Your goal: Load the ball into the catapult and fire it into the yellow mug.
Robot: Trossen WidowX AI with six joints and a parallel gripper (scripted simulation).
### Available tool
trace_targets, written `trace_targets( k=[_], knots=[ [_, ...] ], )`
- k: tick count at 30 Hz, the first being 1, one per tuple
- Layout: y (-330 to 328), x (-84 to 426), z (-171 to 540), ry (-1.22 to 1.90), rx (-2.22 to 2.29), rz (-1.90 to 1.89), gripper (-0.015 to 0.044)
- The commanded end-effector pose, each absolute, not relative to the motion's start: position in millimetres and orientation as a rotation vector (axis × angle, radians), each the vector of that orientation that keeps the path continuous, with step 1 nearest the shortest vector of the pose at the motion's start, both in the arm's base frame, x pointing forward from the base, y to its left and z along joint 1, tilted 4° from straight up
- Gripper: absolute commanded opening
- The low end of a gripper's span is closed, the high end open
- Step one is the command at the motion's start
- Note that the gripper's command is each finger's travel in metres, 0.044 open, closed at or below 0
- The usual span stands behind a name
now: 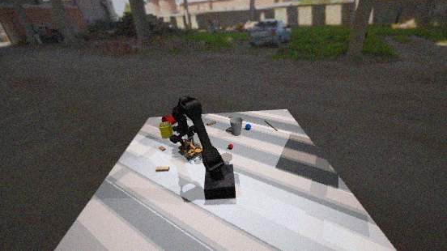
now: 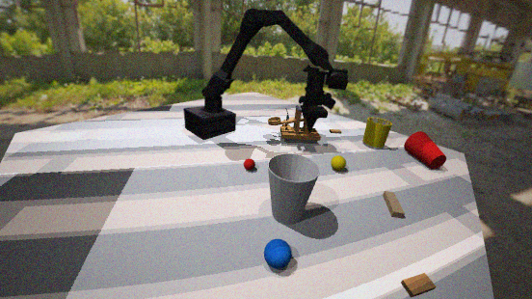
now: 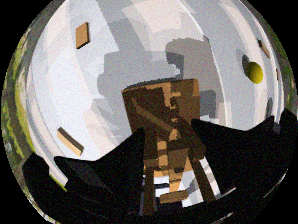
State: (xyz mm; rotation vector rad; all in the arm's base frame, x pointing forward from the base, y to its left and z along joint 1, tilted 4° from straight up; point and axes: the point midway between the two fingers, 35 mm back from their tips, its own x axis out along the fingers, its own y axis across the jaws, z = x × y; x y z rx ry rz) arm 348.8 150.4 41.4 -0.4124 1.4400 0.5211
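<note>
Top looks down from behind the arm (image 1: 204, 137) (image 2: 289, 18); exterior faces it across the tabletop (image 1: 259, 214) (image 2: 193, 216); wrist peers closely down, all sharing the catapult (image 1: 190, 149) (image 2: 301, 134) (image 3: 162, 107)!
</note>
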Motion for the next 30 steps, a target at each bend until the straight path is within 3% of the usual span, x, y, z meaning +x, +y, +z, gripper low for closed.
trace_targets(
  k=[1,17,30],
  knots=[
    [150.9,349.2,36.8,1.438,-0.411,0.519,0.0],
    [151.8,349.2,23.7,1.44,-0.413,0.522,0.0],
    [151.8,349.2,23.7,1.44,-0.413,0.522,0.0341]
  ],
)
